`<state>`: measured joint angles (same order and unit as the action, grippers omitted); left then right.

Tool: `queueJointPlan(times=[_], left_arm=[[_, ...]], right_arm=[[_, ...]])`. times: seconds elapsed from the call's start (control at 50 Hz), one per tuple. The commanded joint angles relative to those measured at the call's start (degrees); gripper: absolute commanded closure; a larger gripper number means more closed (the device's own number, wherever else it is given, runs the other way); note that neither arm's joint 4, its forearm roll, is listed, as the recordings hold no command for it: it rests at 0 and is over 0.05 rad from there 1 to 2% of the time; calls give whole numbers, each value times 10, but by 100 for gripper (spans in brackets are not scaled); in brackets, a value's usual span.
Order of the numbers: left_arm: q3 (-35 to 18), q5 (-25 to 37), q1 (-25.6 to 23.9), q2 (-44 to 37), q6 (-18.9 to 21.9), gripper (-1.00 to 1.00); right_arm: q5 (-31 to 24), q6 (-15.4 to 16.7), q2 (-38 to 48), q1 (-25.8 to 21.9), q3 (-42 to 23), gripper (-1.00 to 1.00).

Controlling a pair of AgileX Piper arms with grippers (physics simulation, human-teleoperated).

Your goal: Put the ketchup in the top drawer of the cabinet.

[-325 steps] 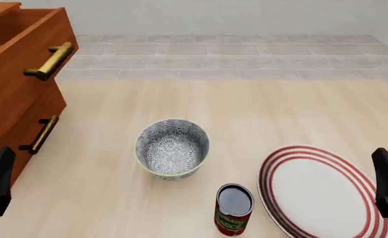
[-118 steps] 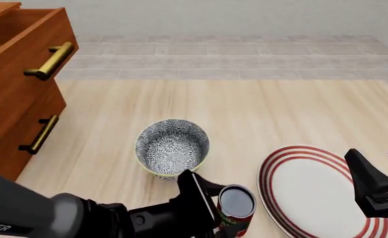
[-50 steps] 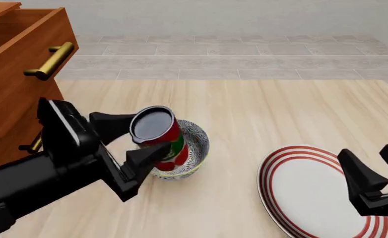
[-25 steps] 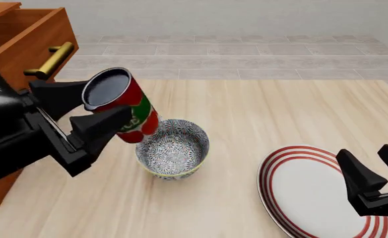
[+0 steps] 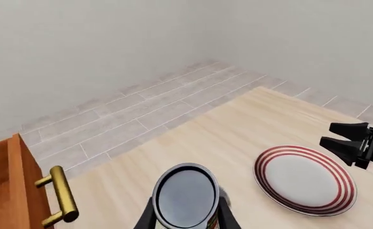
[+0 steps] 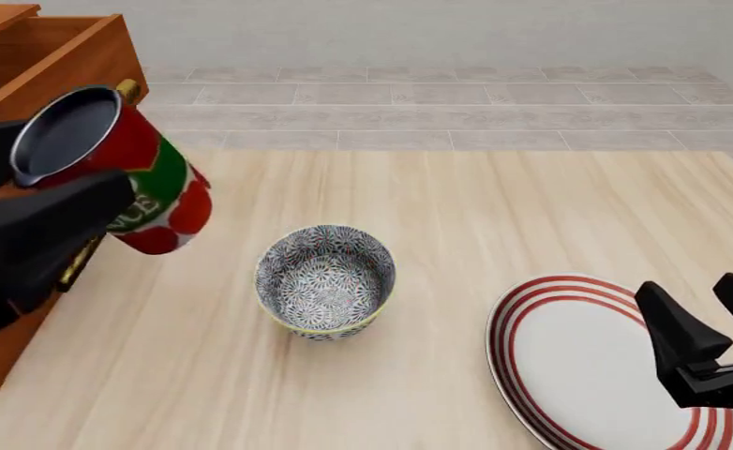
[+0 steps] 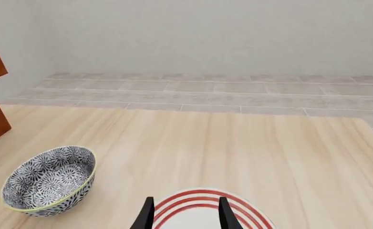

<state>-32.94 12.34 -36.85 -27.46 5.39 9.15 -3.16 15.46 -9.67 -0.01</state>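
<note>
Front view: the left gripper [image 6: 73,192] clamps the can [image 6: 111,169], tilted and lifted just in front of the drawer [image 6: 54,66], high enough to clear its front. The right gripper [image 6: 704,342], jaws apart and empty, waits well away from the drawer over the plate [image 6: 554,356].

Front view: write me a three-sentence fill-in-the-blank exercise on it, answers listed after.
1. The left end effector is shut on the ____.
2. The bowl sits on the table, between the cabinet and the ____.
3. The right end effector, holding nothing, hovers over the ____ edge of the plate.
Answers: ketchup; plate; right
</note>
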Motion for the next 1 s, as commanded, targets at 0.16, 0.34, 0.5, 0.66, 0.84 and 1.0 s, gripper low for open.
queueJointPlan(times=[0.16,0.34,0.5,0.66,0.84,1.0], left_arm=[[-44,120,46,102,29,100],[-74,157,74,120,10,100],[-83,165,105,126,10,100],[-106,187,128,132,14,100],[-113,207,135,141,35,100],[-120,209,161,129,47,100]], right_arm=[[2,-1,3,0,0,-100],[6,0,8,0,0,-100],[9,-2,12,0,0,-100],[9,-3,11,0,0,-100],[10,-2,14,0,0,-100],[8,-1,13,-1,0,-100]])
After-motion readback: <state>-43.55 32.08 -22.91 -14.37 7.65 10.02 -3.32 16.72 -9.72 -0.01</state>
